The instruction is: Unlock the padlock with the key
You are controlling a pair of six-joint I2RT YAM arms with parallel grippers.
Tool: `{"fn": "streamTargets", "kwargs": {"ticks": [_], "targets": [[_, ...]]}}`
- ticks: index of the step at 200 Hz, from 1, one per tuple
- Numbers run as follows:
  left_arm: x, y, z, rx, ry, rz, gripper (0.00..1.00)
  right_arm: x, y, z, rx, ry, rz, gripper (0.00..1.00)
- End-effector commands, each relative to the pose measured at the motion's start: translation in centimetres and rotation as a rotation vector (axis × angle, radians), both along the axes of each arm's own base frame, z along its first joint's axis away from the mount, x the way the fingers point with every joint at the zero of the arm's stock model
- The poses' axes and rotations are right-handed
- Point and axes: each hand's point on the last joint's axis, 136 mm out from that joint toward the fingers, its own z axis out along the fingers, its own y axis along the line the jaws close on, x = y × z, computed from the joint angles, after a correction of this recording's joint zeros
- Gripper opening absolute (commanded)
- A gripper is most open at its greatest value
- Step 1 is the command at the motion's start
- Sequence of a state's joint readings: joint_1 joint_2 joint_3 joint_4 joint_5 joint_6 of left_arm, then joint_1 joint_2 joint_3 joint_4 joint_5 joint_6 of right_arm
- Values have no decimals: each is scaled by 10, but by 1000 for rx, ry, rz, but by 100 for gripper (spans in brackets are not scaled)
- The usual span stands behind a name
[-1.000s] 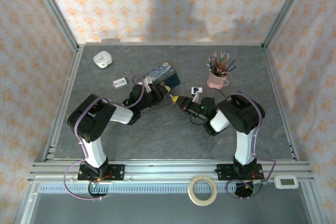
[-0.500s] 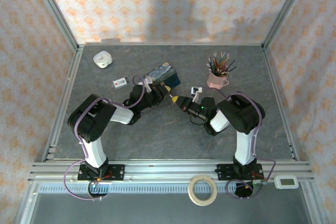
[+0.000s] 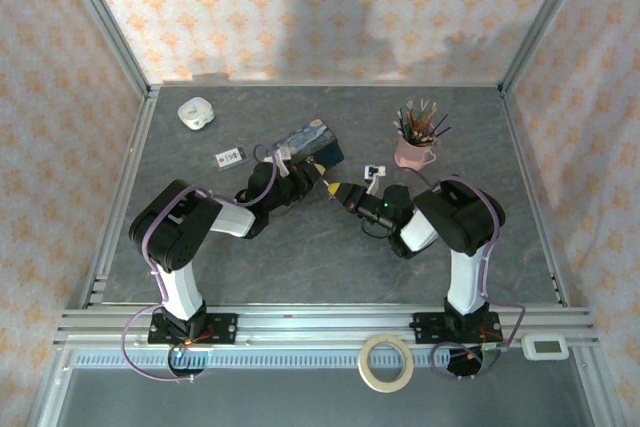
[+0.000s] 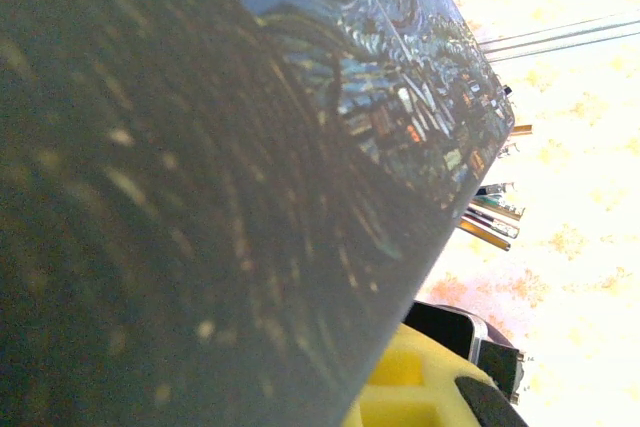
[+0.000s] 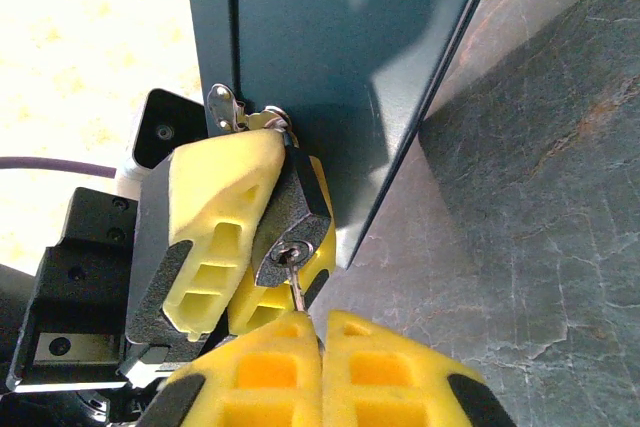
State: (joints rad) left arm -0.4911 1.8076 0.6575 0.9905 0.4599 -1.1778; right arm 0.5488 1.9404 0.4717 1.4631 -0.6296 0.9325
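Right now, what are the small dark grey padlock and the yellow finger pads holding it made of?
Small dark grey padlock: probably metal, matte, with a shiny silver keyhole ring. Yellow finger pads: likely soft rubber or foam, dull with moulded hollows.

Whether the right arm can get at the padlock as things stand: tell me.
Likely yes. The right tool, shut on the key, has its blade at the keyhole of the padlock, which the left tool pinches beside the blue tin. Nothing stands between them.
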Motion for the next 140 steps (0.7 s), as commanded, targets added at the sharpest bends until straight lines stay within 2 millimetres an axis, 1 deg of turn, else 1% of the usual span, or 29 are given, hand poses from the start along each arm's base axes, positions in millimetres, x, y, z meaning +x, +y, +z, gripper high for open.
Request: {"fn": "streamTargets", "kwargs": {"ticks": [1, 23, 45, 79, 107, 140], "targets": [[-12, -18, 16, -28, -63, -76, 0, 7, 4, 35, 86, -106, 4, 0], [-16, -19, 17, -27, -71, -84, 0, 9, 2, 37, 102, -103, -2, 0], [-20, -18, 15, -20, -68, -89, 0, 9, -1, 45, 129, -113, -2, 0], [-22, -17, 11, -8, -65, -93, 0, 7, 1, 54, 147, -124, 17, 0], [-22, -20, 12, -12, -71, -98, 0, 7, 2, 51, 155, -112, 22, 0], [-25, -27, 23, -43, -110, -129, 0, 9, 3, 50, 218, -77, 27, 0]]}}
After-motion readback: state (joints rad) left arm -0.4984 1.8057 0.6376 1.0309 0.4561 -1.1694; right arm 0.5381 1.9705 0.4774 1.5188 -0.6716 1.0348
